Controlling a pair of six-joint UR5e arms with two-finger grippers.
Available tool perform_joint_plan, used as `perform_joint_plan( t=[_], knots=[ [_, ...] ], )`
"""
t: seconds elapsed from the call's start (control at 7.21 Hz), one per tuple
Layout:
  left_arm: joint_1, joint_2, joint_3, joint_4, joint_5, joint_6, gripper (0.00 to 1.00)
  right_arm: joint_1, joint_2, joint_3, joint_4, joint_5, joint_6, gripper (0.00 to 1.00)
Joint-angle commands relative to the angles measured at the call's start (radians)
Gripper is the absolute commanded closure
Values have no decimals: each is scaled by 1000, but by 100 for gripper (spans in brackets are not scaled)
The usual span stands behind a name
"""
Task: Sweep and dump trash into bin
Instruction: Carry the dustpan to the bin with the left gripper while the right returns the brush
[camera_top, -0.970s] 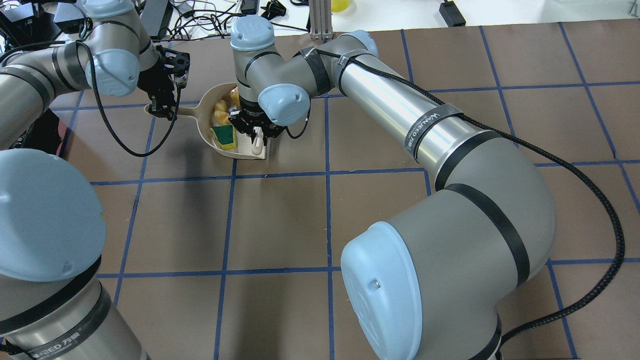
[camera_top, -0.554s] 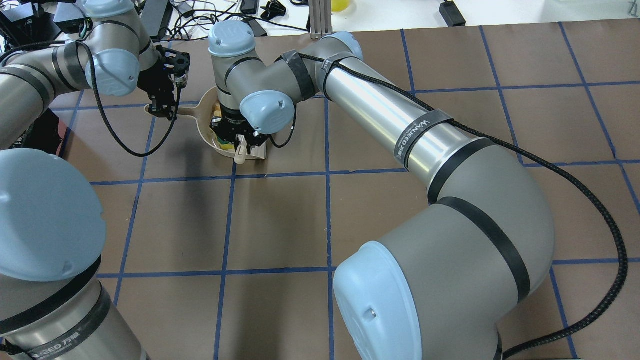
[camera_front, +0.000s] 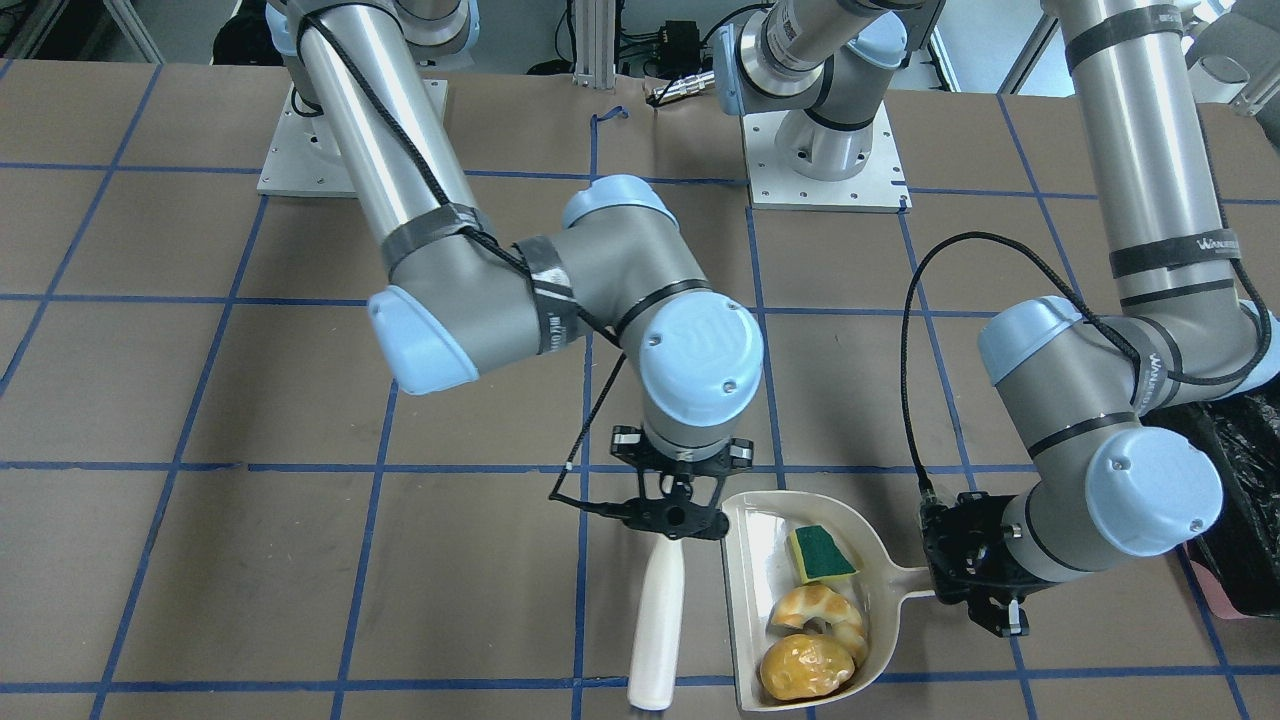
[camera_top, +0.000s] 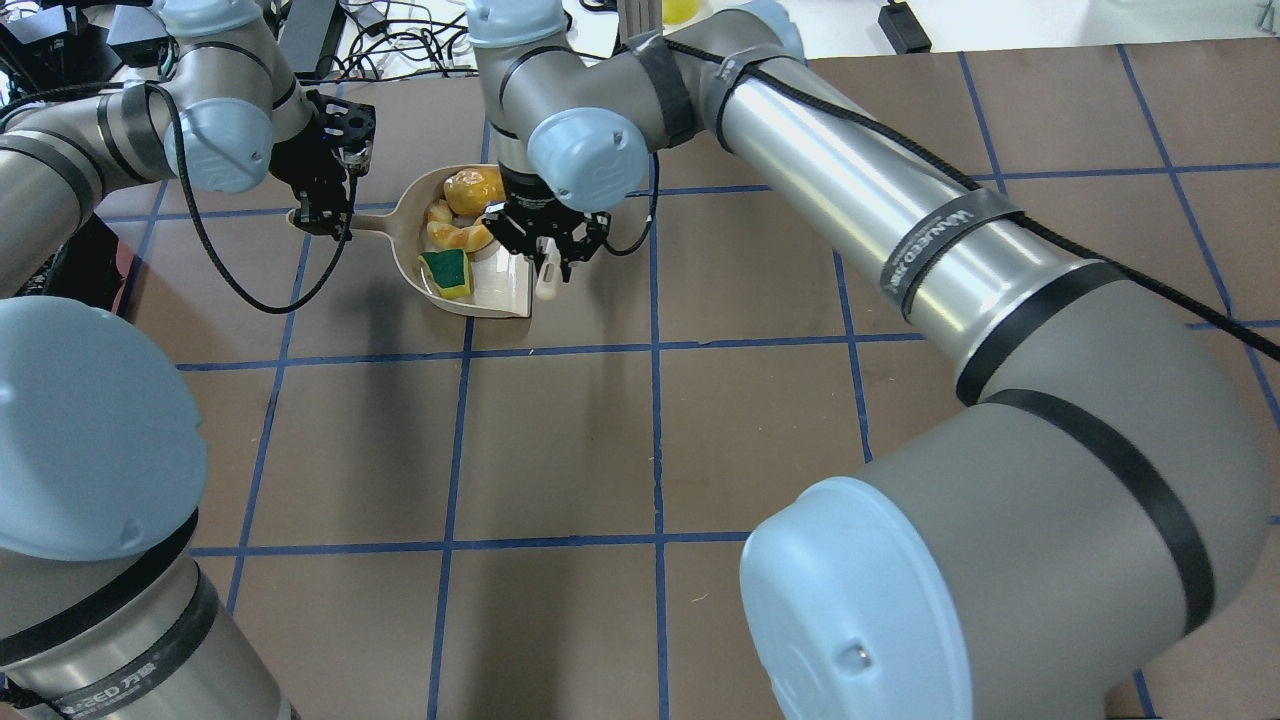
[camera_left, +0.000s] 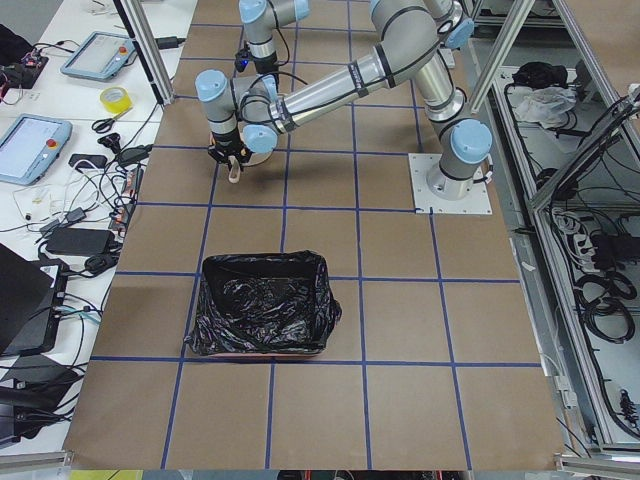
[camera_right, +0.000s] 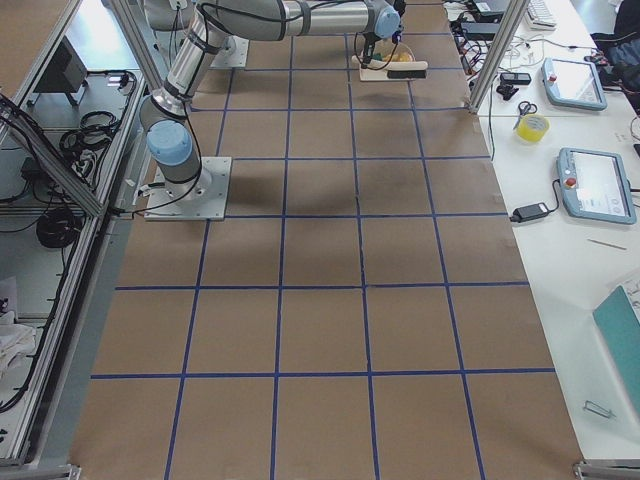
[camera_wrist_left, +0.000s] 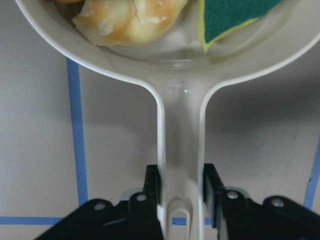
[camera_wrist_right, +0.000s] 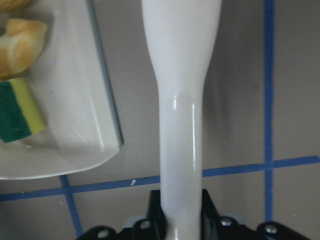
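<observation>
All three bits of trash sit in the dustpan (camera_front: 757, 560): the bread roll (camera_front: 805, 665) at one side, the croissant piece (camera_front: 820, 608) touching it, and the sponge wedge (camera_front: 822, 553) at the other. The left gripper (camera_wrist_left: 181, 187) is clamped narrow on the end of the pan handle (camera_wrist_left: 180, 130), one finger on each side. The pan runs straight out ahead of that claw, and the handle's long axis is in line with it.

What matters is that the bin (camera_left: 205, 310) lies the other way. It is behind the left claw, off past the wrist and well apart, so the pan's mouth points away from it. The left arm is clearly the nearer one for the carry, and I'd guess the pan has to travel handle-first and then tip.

The right gripper (camera_wrist_right: 181, 205) is closed around a white tool handle (camera_wrist_right: 181, 100), just beside the pan's lip on the far side from the bin. The pan looks raised off the table, though I can't be sure from here.
</observation>
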Motion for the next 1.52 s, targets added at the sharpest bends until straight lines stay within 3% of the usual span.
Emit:
perform_joint_plan(
  t=[0.0, 0.28, 0.42, 0.83, 1.39],
  knots=[
    [9, 11, -4, -2, -40, 0, 91, -144, -201, 240, -2, -26, -134, 100],
    [37, 23, -3, -18, -40, 11, 92, -321, -379, 458, -66, -29, -322, 100],
    [64, 41, 16, -40, -29, 90, 92, -407, -432, 511, -81, -41, -442, 100],
    [239, 109, 52, -138, 4, 338, 92, -618, -440, 564, -68, -74, -731, 100],
    [486, 134, 247, -381, 29, 548, 93, -708, -382, 657, -175, -149, -830, 100]
  ],
)
